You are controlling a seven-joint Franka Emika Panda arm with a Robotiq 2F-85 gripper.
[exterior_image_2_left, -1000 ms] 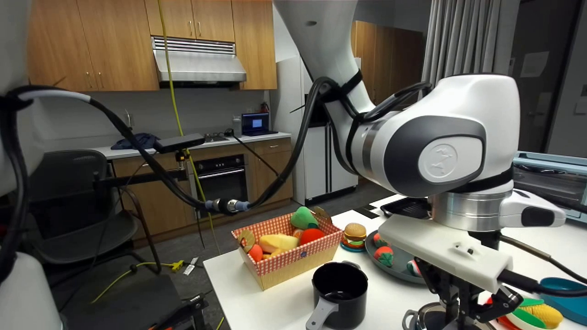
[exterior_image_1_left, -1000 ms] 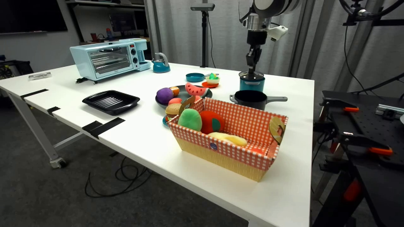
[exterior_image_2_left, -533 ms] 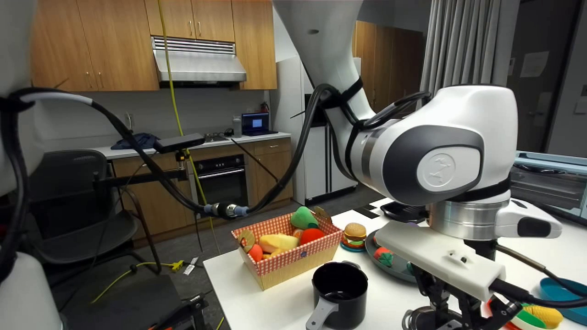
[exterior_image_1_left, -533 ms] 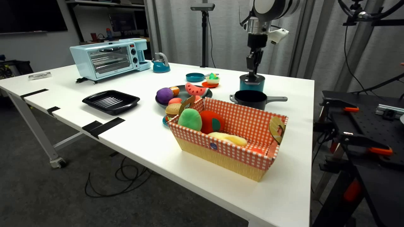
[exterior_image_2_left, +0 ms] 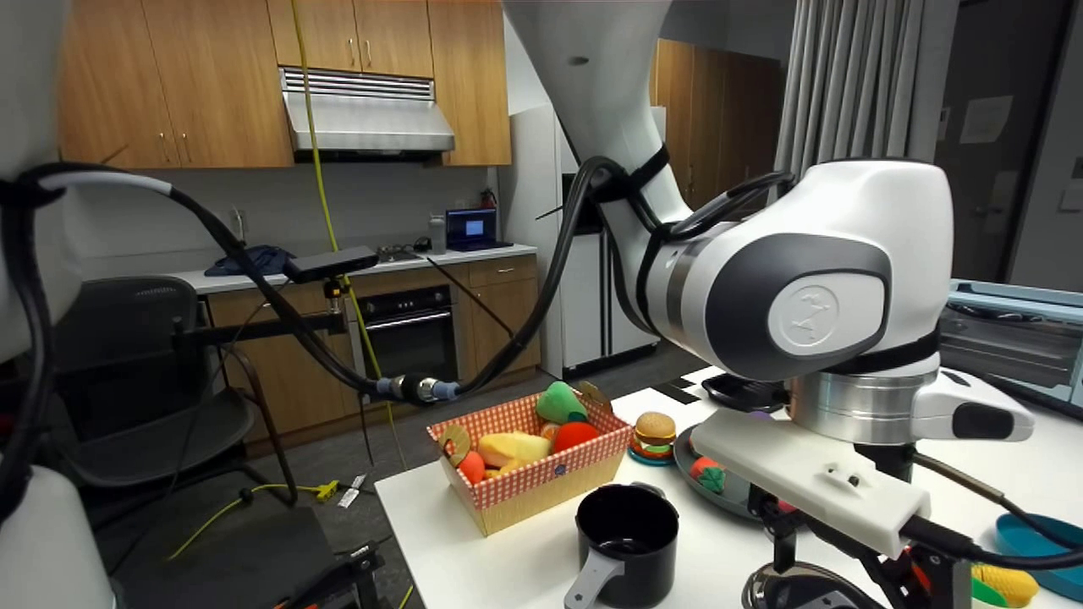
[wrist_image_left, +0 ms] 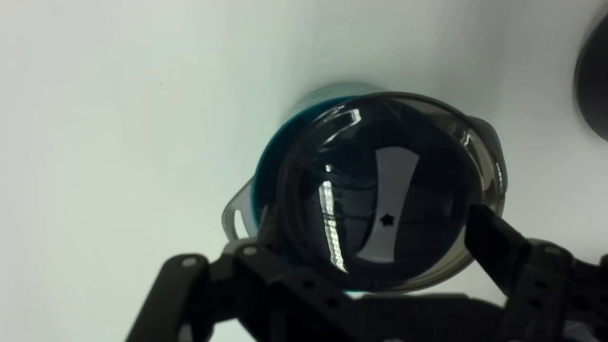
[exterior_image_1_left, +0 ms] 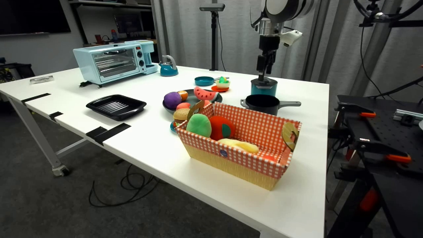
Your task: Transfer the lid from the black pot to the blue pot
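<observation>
The clear dark lid (wrist_image_left: pixel 346 209) with its grey handle (wrist_image_left: pixel 394 190) rests on the blue pot (exterior_image_1_left: pixel 263 89). From above it looks off-centre, with part of the blue pot's teal rim (wrist_image_left: pixel 260 185) and dark inside uncovered at left. My gripper (wrist_image_left: pixel 375 228) is open, its fingers (wrist_image_left: pixel 494 242) spread to either side of the lid's handle and just above the lid, holding nothing. In an exterior view the lid (exterior_image_2_left: pixel 799 588) shows below the spread fingers. The black pot (exterior_image_2_left: pixel 630 558) stands uncovered beside the blue pot, its long handle (exterior_image_1_left: pixel 290 103) pointing sideways.
A red checkered basket (exterior_image_1_left: pixel 228 155) of toy food stands beyond the black pot. A grey pan (exterior_image_1_left: pixel 168 105) of toy fruit, a burger (exterior_image_2_left: pixel 655 431), a small teal pan (exterior_image_1_left: pixel 204 81), a black tray (exterior_image_1_left: pixel 115 107) and a blue toaster oven (exterior_image_1_left: pixel 112 61) share the table.
My gripper came down a little with the lid, which settled onto the blue pot. Then its jaws spread and let go of the lid's handle. The black pot has not moved.
</observation>
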